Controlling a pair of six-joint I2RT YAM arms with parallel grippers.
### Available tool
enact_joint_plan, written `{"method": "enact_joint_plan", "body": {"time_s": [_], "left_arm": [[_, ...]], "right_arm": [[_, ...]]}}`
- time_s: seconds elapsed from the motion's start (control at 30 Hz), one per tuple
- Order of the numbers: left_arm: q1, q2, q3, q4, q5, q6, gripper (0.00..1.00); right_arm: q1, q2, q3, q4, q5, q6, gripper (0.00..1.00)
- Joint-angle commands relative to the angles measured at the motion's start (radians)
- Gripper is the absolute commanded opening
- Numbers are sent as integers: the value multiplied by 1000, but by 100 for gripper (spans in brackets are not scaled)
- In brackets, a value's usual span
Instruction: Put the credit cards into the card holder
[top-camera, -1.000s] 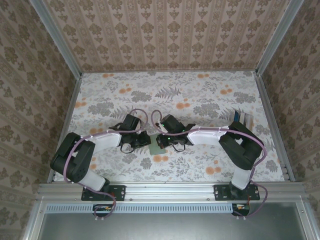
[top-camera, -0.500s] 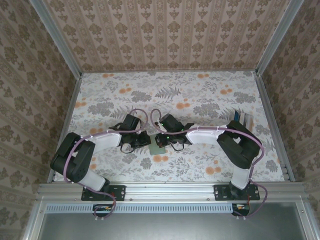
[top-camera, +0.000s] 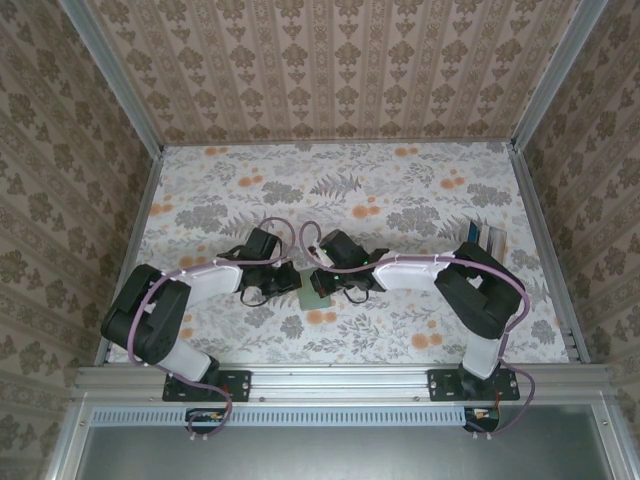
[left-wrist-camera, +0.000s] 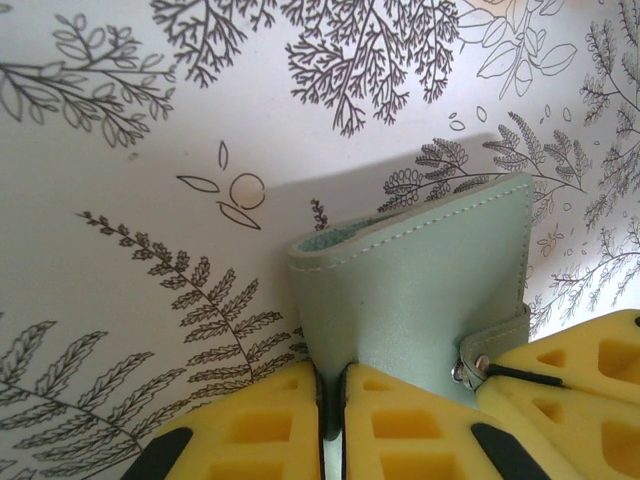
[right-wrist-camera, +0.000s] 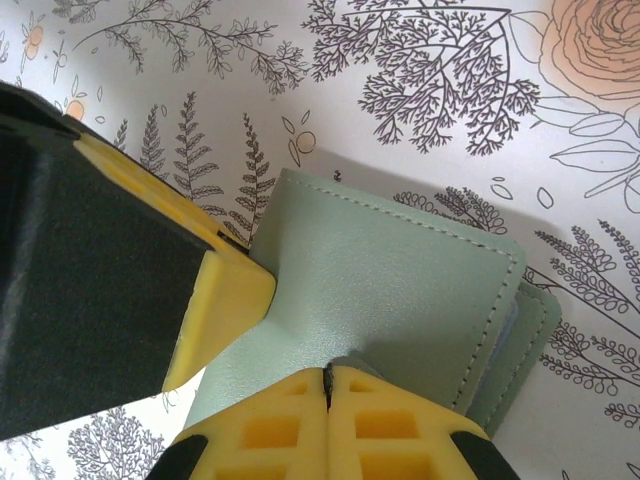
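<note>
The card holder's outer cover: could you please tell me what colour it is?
The card holder is pale sage green; clearest in the right wrist view.

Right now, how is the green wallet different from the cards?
The card holder is sage green; the credit cards look blue and white. The left gripper and right gripper pinch the card holder; the credit cards sit untouched near the table's right edge. Both are small.

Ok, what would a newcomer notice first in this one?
First, the sage-green card holder near the front middle of the floral table. The left arm and right arm meet there, each with its jaws pinched shut on a flap, holding it partly open. Then the credit cards, lying by the table's right edge, right beside the right arm's elbow.
</note>
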Motion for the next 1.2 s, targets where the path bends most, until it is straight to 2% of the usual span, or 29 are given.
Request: {"method": "enact_joint_plan", "body": {"time_s": [0.0, 0.23, 0.4, 0.47, 0.53, 0.63, 0.73, 0.83, 0.87, 0.9, 0.93, 1.0, 1.03, 1.07, 1.17], "left_arm": [[2, 45, -7, -35, -11, -24, 10], [4, 48, -15, -22, -7, -38, 10], [4, 16, -11, -12, -4, -29, 11], [7, -29, -5, -31, -29, -16, 16], [13, -84, 12, -74, -72, 8, 27], [32, -177, 65, -152, -145, 54, 35], [52, -277, 130, -222, -220, 99, 41], [50, -386, 199, -305, -386, 176, 46], [43, -418, 223, -336, -452, 213, 52], [40, -453, 240, -356, -517, 247, 62], [36, -479, 249, -366, -564, 272, 67], [35, -533, 248, -365, -661, 317, 78], [35, -563, 239, -355, -708, 341, 96], [33, -592, 229, -342, -747, 366, 100], [32, -663, 168, -274, -829, 450, 100]], "right_arm": [[37, 46, -49, -140, 56, -77, 0], [86, 88, -69, -180, 207, -105, 0], [85, 57, -99, -119, 206, -48, 0], [82, 12, -90, -103, 200, -37, 7], [83, -50, -74, -88, 207, -36, 13], [80, -143, -66, -40, 269, -28, 33], [72, -248, -69, 10, 304, -50, 39], [71, -371, -93, 42, 387, -97, 50], [71, -411, -114, 58, 424, -119, 53], [71, -480, -140, 79, 463, -143, 56], [70, -525, -163, 99, 500, -167, 59], [61, -623, -225, 141, 573, -228, 78], [51, -673, -256, 153, 603, -258, 99], [34, -719, -283, 156, 630, -283, 100], [-43, -842, -364, 149, 684, -301, 100]]}}
